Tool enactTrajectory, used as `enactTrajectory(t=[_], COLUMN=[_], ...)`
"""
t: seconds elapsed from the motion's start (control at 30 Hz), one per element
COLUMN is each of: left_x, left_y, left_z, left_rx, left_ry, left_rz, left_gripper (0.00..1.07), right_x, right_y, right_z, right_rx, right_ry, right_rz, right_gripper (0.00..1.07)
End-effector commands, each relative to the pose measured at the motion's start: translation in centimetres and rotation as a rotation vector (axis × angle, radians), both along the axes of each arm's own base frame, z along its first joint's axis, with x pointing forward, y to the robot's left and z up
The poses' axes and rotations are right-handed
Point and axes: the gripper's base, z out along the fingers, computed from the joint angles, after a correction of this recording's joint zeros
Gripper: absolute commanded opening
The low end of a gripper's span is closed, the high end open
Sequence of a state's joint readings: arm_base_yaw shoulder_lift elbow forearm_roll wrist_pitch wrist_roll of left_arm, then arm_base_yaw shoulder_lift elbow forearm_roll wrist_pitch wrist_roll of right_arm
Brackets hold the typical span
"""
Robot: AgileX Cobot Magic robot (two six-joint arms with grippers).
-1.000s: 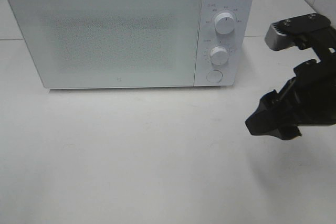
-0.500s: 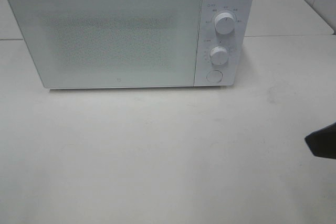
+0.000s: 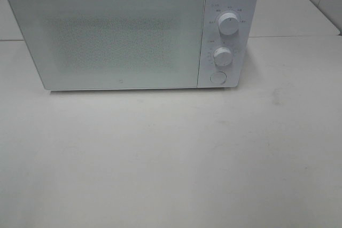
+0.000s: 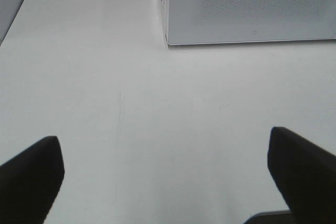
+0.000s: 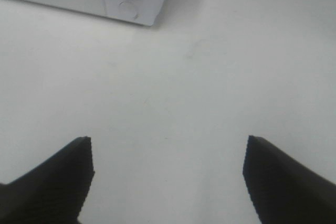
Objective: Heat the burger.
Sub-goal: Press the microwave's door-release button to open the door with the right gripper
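On the left, the left gripper [image 4: 164, 148] hung well above the white table [image 3: 160, 158], its two dark fingers spread wide with nothing between them. It was fully released and faced the near left corner of the microwave [image 3: 131, 30]. The microwave stood at the back of the table with its frosted door [image 3: 107, 36] fully shut. To the right of the door sat the upper knob [image 3: 228, 23], the lower knob [image 3: 223, 56] and the round button [image 3: 217, 77] beneath them. The burger showed in no view: it was not on the table or in either gripper, and the speckled door let nothing through. With the door closed and both grippers bare, it most likely sat inside. The change lay on the right. A second earlier the right arm had filled the right side of the high view, not far from the controls. Half a second earlier only a dark tip remained at the edge, and now the arm was gone from that view altogether. In its wrist view the right gripper [image 5: 168, 142] sat back over bare table, fingers apart and empty, with the controls well ahead of it. That retreat suggested the dial work was finished and the heating left to run, with little remaining for either arm.
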State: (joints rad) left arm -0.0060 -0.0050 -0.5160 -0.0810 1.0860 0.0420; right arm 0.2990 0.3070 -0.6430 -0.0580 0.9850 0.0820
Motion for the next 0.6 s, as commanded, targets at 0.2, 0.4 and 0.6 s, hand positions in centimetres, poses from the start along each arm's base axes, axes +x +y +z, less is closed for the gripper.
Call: enactTrajectory(t=[0.2, 0.4, 0.6], left_x=[-0.2, -0.2, -0.2], left_y=[-0.1, -0.1, -0.1], left_z=[0.1, 0.1, 0.1], left_rx=[-0.013, -0.013, -0.013], left_ry=[-0.028, -0.028, -0.028], left_rz=[-0.001, -0.001, -0.001], left_gripper=[0.98, 0.98, 0.98], right_x=[-2.5, -3.4, -4.5], right_y=[-1.1, -1.2, -1.4], right_z=[-1.0, -2.8, -3.1], right_rx=[-0.003, 0.006, 0.016], right_ry=[-0.146, -0.187, -0.233], right_rz=[-0.112, -0.126, -0.127], right_gripper=[0.76, 0.76, 0.76])
